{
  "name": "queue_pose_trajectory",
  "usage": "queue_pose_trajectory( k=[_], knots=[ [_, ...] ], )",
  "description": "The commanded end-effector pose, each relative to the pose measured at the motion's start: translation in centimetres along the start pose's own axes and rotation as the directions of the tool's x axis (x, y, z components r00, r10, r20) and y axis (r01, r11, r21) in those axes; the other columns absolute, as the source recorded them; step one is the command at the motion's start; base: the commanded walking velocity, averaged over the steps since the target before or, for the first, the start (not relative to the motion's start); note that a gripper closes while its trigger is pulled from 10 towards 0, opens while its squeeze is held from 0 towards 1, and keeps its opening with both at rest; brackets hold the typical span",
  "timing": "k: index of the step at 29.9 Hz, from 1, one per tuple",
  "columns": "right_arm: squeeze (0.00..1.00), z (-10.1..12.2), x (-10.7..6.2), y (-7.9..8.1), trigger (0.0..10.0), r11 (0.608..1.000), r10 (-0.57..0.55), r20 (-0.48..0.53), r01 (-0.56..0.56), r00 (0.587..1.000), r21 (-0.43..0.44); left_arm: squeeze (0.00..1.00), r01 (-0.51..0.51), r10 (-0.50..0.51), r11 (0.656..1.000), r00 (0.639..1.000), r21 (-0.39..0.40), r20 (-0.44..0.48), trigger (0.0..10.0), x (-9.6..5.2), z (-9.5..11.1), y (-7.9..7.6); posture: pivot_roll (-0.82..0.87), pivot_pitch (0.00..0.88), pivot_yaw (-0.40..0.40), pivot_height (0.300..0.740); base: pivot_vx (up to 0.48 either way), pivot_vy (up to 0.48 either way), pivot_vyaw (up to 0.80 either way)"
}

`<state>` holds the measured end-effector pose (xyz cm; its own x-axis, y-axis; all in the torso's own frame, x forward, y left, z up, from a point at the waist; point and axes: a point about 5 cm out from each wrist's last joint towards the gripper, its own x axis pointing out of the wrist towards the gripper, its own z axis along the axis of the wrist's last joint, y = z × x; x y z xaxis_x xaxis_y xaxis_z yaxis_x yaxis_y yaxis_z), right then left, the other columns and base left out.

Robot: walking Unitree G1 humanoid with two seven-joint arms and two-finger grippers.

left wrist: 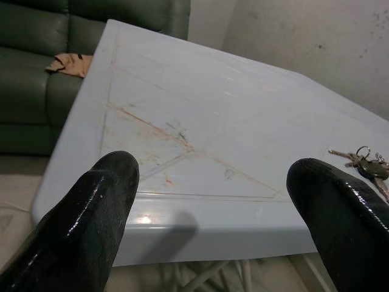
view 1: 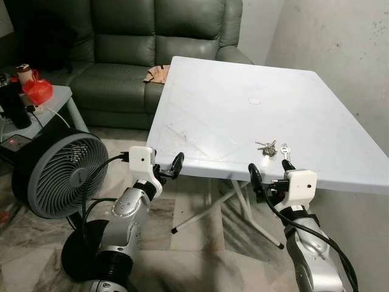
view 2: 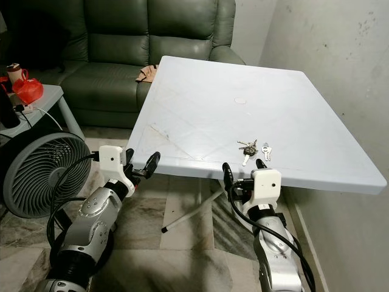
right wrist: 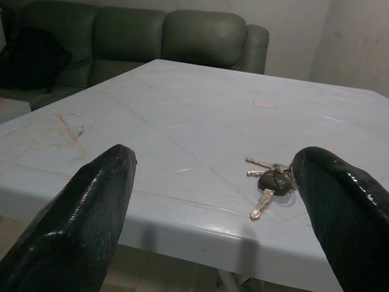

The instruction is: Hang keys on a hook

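- The right hand (view 1: 267, 173) sits just above and short of the tabletop's (view 1: 231, 115) near edge, its two black fingers (right wrist: 91, 213) spread wide apart and gripping nothing.
- The left hand (view 1: 167, 167) hovers at the near left corner of the same tabletop, fingers likewise apart and empty.
- The keys (view 1: 266, 147) lie flat on the tabletop just ahead of the right hand, close behind the near edge. In the right wrist view they fall between the spread fingers, nearer one of them. From the left hand they are well off to the side.
- A single key on a ring (view 1: 285, 149) lies just beside the bunch, on its outer side.
- Judged from this, the bunch is light, hard and loose: blades will splay and slide on the smooth plastic. The dark fob (right wrist: 272, 180) looks the thickest part, so it is probably the best place to pinch; the ring should stay free for hanging.
- No hook can be made out.
- Beyond the tabletop stands a green sofa (view 1: 121, 48); a fan (view 1: 58, 173) stands outside the left hand.
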<state>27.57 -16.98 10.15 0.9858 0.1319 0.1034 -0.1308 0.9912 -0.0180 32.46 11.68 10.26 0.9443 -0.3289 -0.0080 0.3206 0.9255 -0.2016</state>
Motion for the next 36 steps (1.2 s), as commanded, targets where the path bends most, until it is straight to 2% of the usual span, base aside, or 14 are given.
queue_pose_trajectory(
  k=[1,9,14,36],
  knots=[
    [0.00,0.22,0.13,-0.20,10.0,1.000,-0.001,0.004,0.001,1.000,-0.003,0.00,0.001,-0.001,1.000,1.000,0.010,-0.008,10.0,0.01,0.03,-0.03,0.03,0.000,-0.058,0.732,0.000,0.000,0.00],
    [0.00,0.26,0.11,-0.17,10.0,1.000,-0.002,0.005,0.002,1.000,-0.004,0.00,0.001,0.000,1.000,1.000,0.011,-0.009,10.0,0.02,0.09,-0.04,0.03,0.000,-0.058,0.732,0.030,0.000,0.00],
    [0.00,0.25,0.13,-0.11,10.0,1.000,0.000,0.005,0.000,1.000,-0.002,0.00,0.005,-0.005,1.000,1.000,0.010,-0.007,10.0,0.11,0.18,-0.13,0.03,0.000,-0.058,0.732,0.255,0.000,0.00],
    [0.00,0.05,0.10,0.16,10.0,1.000,0.011,-0.004,-0.011,1.000,0.001,0.00,-0.003,0.003,1.000,1.000,0.026,0.010,10.0,0.08,0.50,-0.17,0.03,0.000,-0.057,0.732,0.386,0.000,0.00]
  ],
)
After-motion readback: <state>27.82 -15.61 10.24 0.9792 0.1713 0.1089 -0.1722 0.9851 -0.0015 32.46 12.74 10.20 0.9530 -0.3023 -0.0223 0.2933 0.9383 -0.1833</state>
